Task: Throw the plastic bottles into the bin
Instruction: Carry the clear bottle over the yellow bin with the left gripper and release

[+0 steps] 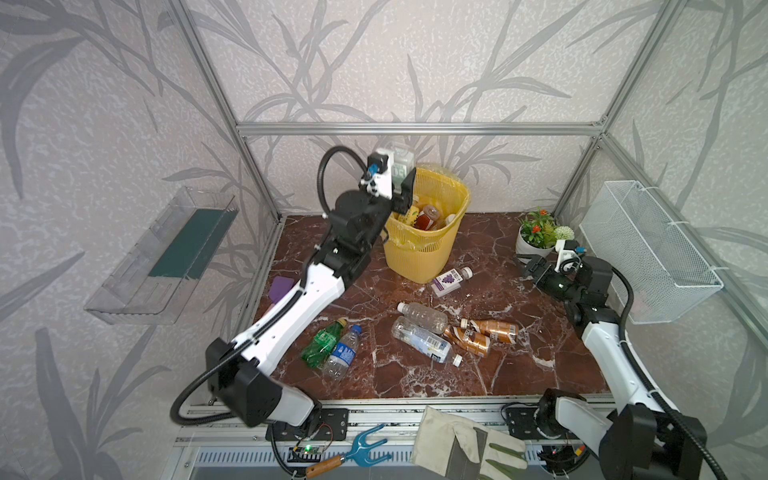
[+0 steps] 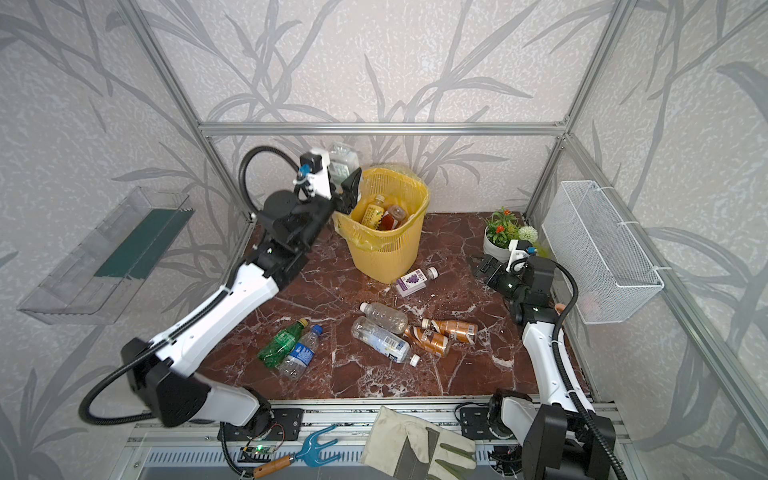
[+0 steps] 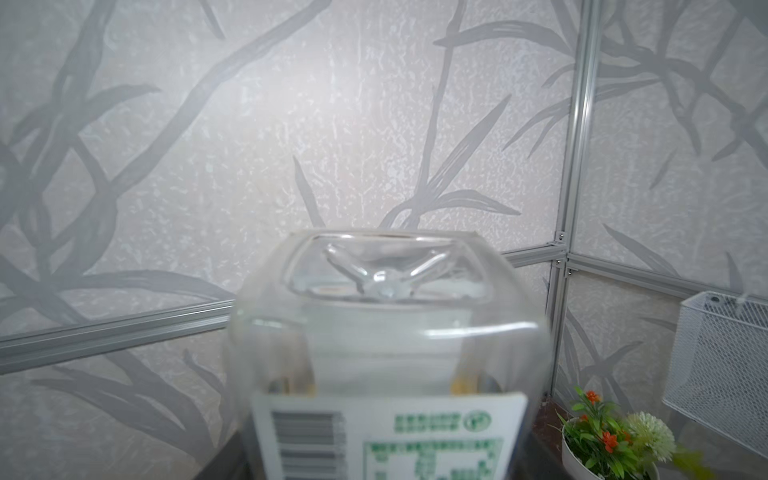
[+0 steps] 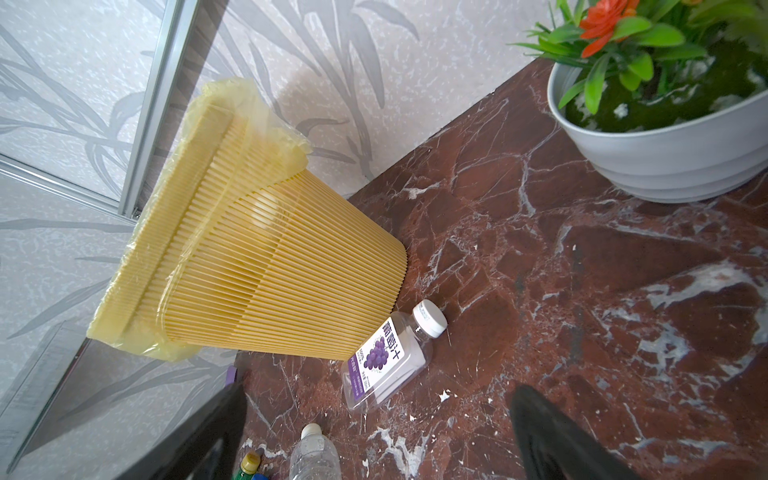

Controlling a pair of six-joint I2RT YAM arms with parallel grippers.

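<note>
The left gripper (image 1: 398, 182) grips a clear bottle (image 1: 400, 157) just above the rim of the yellow bin (image 1: 424, 253). The right gripper (image 1: 525, 266) gapes empty, well apart from the bin; loose bottles (image 1: 422, 316) lie before it.

The left arm (image 1: 291, 307) stretches up and forward from its base, elbow bent. Its wrist is turned so the left claw (image 1: 398, 176) points upward, held high, with its jaws pinched on a clear bottle (image 3: 386, 332). The right arm (image 1: 611, 357) is folded low. The right claw (image 1: 524, 266) lies level, jaws spread wide with nothing between them.
</note>
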